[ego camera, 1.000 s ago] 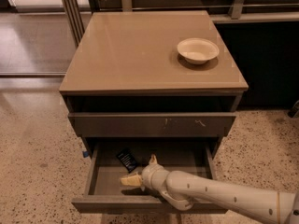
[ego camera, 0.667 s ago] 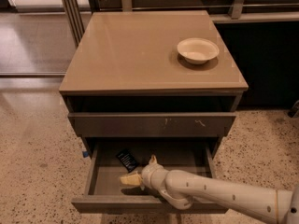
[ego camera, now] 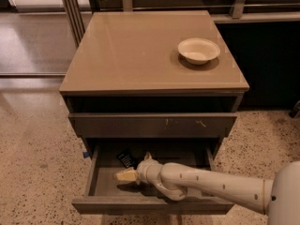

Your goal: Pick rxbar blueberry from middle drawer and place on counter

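Observation:
The rxbar blueberry (ego camera: 125, 159), a small dark wrapper with white print, lies flat on the bare floor of the pulled-out middle drawer (ego camera: 100, 182), towards its back left. My gripper (ego camera: 133, 165) is down inside the drawer, just right of and in front of the bar. Its two beige fingers are spread apart, one pointing left (ego camera: 124, 175) and one pointing to the back (ego camera: 148, 155). It holds nothing. The bar's corner lies between the fingers. The white arm reaches in from the lower right. The tan counter (ego camera: 136, 50) is the cabinet's top.
A white bowl (ego camera: 198, 49) stands on the counter's right rear part. The closed drawer front with small white scratches (ego camera: 154, 124) overhangs the back of the open drawer. Speckled floor surrounds the cabinet. Metal posts stand at the back left.
My gripper has moved slightly to the left and further back in the drawer, closer to the bar. The bar and the bowl have not moved.

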### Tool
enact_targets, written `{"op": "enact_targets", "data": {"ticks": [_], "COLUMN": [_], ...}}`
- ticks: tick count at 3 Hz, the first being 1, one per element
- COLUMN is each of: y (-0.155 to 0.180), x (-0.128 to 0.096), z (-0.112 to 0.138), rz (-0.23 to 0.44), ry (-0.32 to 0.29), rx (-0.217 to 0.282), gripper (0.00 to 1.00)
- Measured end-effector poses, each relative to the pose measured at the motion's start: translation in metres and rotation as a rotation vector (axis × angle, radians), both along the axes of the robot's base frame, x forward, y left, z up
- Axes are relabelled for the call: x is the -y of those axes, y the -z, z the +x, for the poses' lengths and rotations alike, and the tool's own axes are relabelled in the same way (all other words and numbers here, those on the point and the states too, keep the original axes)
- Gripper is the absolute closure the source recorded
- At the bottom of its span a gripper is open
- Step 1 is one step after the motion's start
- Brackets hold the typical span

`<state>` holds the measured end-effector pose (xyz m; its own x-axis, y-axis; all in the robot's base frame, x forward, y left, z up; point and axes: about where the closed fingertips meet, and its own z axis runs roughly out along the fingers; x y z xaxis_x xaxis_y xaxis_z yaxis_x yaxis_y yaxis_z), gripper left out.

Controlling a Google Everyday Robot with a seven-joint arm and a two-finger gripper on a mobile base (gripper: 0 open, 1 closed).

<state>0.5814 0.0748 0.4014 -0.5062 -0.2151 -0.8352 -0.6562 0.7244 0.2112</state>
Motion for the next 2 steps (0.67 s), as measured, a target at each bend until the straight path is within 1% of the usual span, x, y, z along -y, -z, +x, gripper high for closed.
{"op": "enact_targets", "data": {"ticks": [1,2], "y": [0.009,0.017], "x": [-0.003,-0.011], "z": [0.004,0.014], "rz": [-0.029,-0.056], "ry": [0.012,-0.012], "rx": [0.01,0.024], "gripper": [0.0,0.0]}}
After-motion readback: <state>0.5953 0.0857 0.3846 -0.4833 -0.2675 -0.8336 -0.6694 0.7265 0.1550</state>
